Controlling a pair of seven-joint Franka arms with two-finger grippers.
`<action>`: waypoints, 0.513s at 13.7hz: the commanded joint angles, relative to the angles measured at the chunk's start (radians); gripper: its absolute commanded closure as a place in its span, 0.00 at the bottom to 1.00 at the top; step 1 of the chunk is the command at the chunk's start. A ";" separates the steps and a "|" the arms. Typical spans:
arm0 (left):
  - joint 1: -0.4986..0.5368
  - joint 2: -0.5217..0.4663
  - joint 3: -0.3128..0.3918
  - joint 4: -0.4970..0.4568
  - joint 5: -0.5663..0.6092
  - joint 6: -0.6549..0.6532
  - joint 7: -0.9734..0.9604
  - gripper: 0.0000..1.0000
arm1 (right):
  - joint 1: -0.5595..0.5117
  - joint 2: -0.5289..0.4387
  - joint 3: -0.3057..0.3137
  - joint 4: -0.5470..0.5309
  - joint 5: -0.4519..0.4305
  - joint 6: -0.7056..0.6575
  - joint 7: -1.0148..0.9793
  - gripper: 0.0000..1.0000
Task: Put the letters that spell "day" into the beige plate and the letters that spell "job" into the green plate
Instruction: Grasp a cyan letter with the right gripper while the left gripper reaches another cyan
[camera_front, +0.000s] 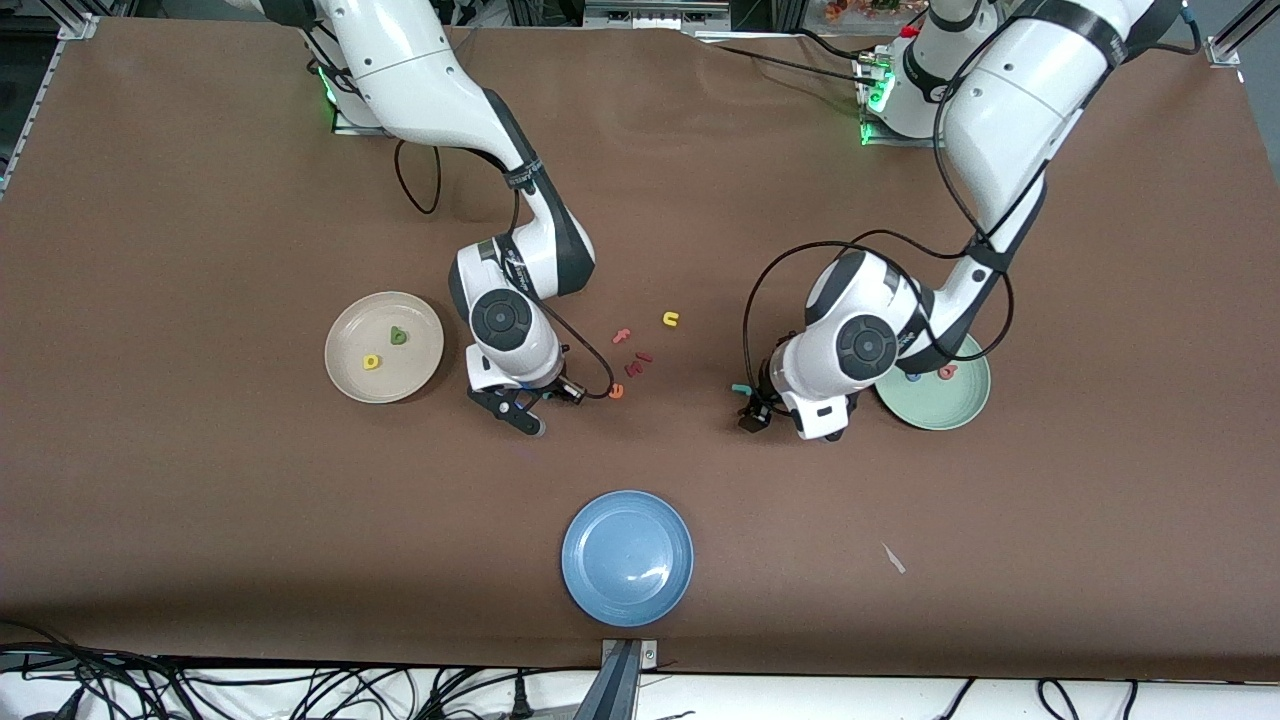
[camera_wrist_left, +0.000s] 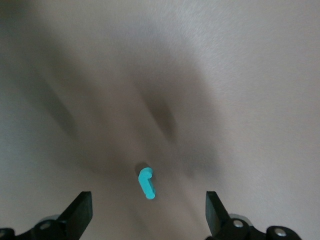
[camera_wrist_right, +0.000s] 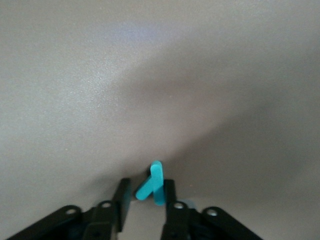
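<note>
Right claw (camera_wrist_right: 144, 199) is closing on the teal y (camera_wrist_right: 152, 184), low at the worktop (camera_front: 200, 520) near the beige plate (camera_front: 350, 375), which already carries the dark green d (camera_front: 398, 336) and yellow a (camera_front: 371, 362). Left claw (camera_wrist_left: 148, 212) hangs spread wide and empty over the teal j (camera_wrist_left: 146, 182), beside the green plate (camera_front: 945, 405) holding a red-pink b (camera_front: 948, 372); the blue o there we can barely make out. We judge 2 steps in hand: y lifts and carries to beige; the left claw must descend and close on j. Spare letters (camera_front: 632, 360) stay put. No readable writing or brand.
</note>
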 joint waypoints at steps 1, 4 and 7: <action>-0.053 0.016 0.052 0.023 0.027 0.009 -0.062 0.05 | 0.011 0.015 -0.013 0.012 -0.007 -0.004 -0.010 1.00; -0.062 0.034 0.055 0.023 0.025 0.012 -0.070 0.29 | 0.009 -0.016 -0.036 0.019 -0.034 -0.071 -0.027 1.00; -0.078 0.050 0.055 0.023 0.027 0.012 -0.085 0.36 | 0.008 -0.079 -0.111 0.013 -0.043 -0.223 -0.175 1.00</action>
